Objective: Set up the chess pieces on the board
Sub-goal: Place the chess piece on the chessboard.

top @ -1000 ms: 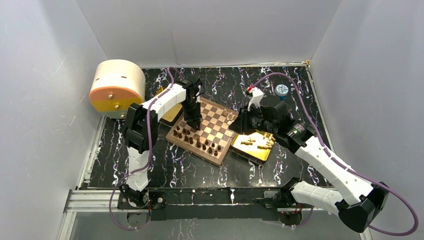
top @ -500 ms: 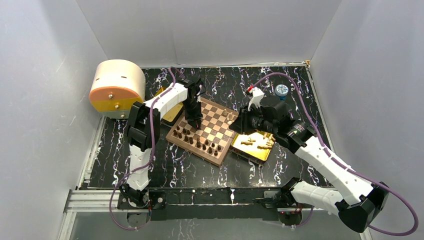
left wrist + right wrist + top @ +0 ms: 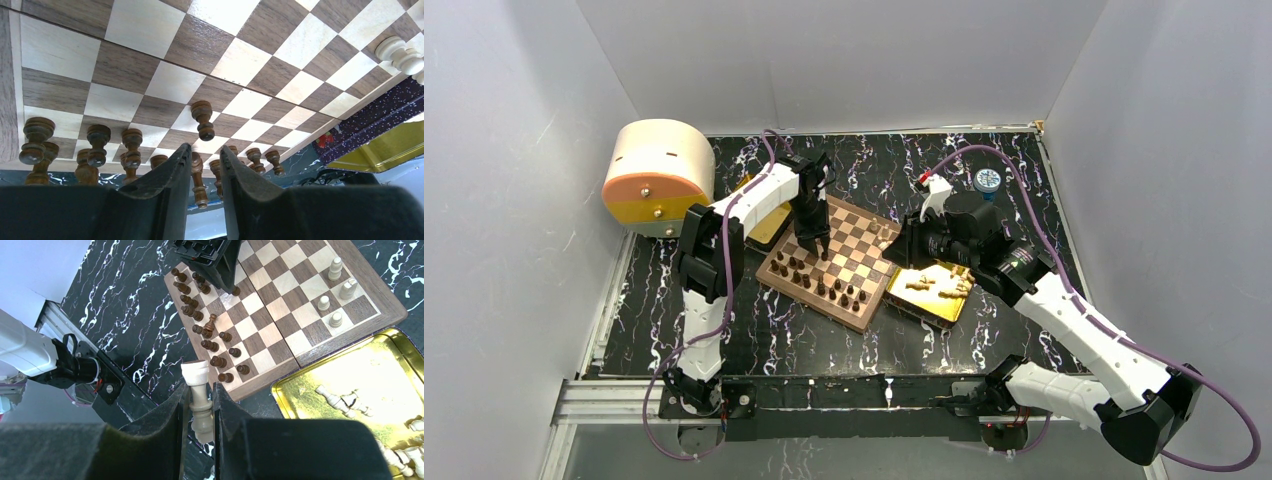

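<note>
On my left, the left claw [image 3: 205, 148] hangs low over the dark side of the board [image 3: 135, 30], jaws a little apart. A dark pawn [image 3: 196, 167] stands upright in the gap and is narrower than the opening, so I judge it free rather than gripped. The other dark chess pieces [image 3: 210, 335] stand in two rows along that edge.

Moving right, the right claw [image 3: 200, 386] is clamped on a light piece [image 3: 196, 374], held above the counter [image 3: 130, 315] off the board's near corner. The piece's long axis runs in line with the fingers, with its wide base past the tips. The four standing light chessmen [image 3: 336, 269] lie ahead and to the right of it, on the board's far edge. I reckon the right arm is the nearer one to that edge. More light ones [image 3: 340, 400] lie on their sides in the gold tray [image 3: 350, 365], just beside the board.
</note>
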Action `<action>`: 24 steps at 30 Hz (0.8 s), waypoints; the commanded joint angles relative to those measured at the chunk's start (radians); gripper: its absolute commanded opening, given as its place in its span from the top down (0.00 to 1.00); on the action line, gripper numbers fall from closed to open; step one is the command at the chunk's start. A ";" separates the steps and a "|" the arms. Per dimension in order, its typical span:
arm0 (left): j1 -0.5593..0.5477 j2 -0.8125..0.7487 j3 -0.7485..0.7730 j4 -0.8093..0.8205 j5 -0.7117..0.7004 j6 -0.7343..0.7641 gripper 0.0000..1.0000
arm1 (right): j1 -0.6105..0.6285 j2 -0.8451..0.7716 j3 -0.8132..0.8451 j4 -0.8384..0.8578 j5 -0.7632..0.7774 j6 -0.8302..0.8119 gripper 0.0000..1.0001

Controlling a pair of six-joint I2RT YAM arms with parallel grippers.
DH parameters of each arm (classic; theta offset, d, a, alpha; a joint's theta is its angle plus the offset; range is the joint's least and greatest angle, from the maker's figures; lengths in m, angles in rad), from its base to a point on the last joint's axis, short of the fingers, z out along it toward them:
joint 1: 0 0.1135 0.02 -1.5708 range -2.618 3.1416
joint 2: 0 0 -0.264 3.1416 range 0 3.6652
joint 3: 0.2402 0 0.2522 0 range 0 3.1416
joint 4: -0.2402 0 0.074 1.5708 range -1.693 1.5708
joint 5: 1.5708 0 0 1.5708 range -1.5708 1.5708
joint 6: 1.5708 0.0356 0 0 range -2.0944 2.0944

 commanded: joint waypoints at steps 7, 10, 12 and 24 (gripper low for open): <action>0.023 -0.110 0.066 0.075 0.024 -0.043 0.71 | -0.004 0.004 -0.001 0.059 -0.020 0.011 0.74; 0.028 -0.188 0.030 0.204 0.126 -0.027 0.70 | -0.005 0.016 0.002 0.054 -0.025 0.009 0.74; 0.028 -0.269 -0.026 0.324 0.211 -0.026 0.70 | -0.005 0.028 0.001 0.058 -0.053 -0.003 0.74; 0.015 -0.688 -0.484 0.852 0.591 0.084 0.58 | -0.006 0.107 0.052 0.102 -0.304 -0.089 0.76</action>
